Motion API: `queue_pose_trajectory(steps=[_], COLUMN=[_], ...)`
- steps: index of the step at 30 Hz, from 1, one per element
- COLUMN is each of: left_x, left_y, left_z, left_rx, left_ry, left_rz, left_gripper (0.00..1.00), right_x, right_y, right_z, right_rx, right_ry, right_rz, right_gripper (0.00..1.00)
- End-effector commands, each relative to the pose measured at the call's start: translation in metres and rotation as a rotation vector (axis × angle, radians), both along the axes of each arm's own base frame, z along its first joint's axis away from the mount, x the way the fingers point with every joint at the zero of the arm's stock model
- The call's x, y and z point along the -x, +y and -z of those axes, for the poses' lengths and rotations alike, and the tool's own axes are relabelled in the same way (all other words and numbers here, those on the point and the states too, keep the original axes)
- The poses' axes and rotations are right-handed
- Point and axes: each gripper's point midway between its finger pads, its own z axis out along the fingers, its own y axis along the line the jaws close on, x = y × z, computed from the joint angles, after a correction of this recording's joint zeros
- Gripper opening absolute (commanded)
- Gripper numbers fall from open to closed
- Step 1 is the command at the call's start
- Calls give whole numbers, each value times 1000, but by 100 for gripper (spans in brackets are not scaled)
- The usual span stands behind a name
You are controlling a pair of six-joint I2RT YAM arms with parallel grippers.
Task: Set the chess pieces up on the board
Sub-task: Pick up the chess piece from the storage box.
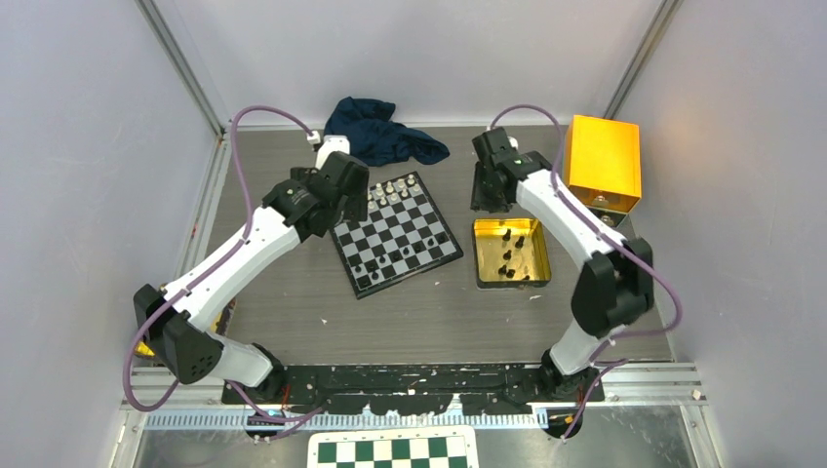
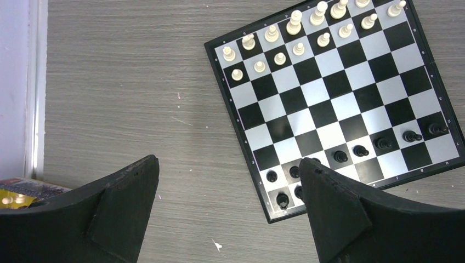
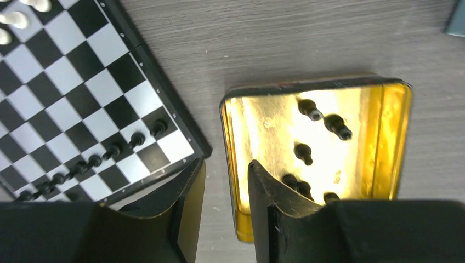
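Since white pieces (image 2: 299,48) fill two rows at the 12 o'clock end of the board (image 1: 395,234), and pawns (image 2: 359,150) line the second row at its 6 o'clock end with only two back-row pieces (image 2: 282,200) behind them near one corner, the step in hand looks to be filling black's back row; the board sits mid-table, turned a little askew; just beside it at 3 o'clock lies a gold tin (image 3: 395,137), and in it about six loose pieces (image 3: 303,153), all black, lie on their sides, most apart, two close together near the 6 o'clock wall; the right gripper (image 3: 225,167) hovers over the tin's 9 o'clock wall, fingers parted with nothing between them; the left gripper (image 2: 227,160) hangs spread wide and empty at the board's 9 o'clock side; next, I judge, the right arm must shift toward 3 o'clock, drop over one lone piece and pinch it by the body; the pieces are tiny and lie flat on a gleaming floor, so a slip or a double pick seems the risk.
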Motion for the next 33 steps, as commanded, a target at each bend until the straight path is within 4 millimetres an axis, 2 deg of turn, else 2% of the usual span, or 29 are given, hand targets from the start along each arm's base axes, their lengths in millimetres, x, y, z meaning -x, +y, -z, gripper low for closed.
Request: queue_pose_trajectory(steps=[1,4,8,14,19,24,33], left_x=[-19,-24,-29,-32,-31,-28,-25], left_y=[-13,-21,-29,-36,-37,-35,-30], left_z=[-20,-17,-13,-9,-5,-5,-6], left_rx=[63,76,94,114,116,115,103], left_ry=[-76,-70,-60,-53,-45,-44,-48], left_rz=[-6,4,18,28,30,30,24], left_gripper=[100,100,100,100,100,100,100], right_x=[32,56,87,118,125,123,120], right_y=[-24,-41,-55,-53,-49,-45,-64], right_z=[-46,-52,-42,-17,-1,18,41], right_rx=[2,17,16,-35,-49,-53,-21], right_ry=[-88,-91,-58,24,71,102,133], right_rz=[89,145,207,217,202,194,254], right_gripper=[41,40,40,38,38,36,36])
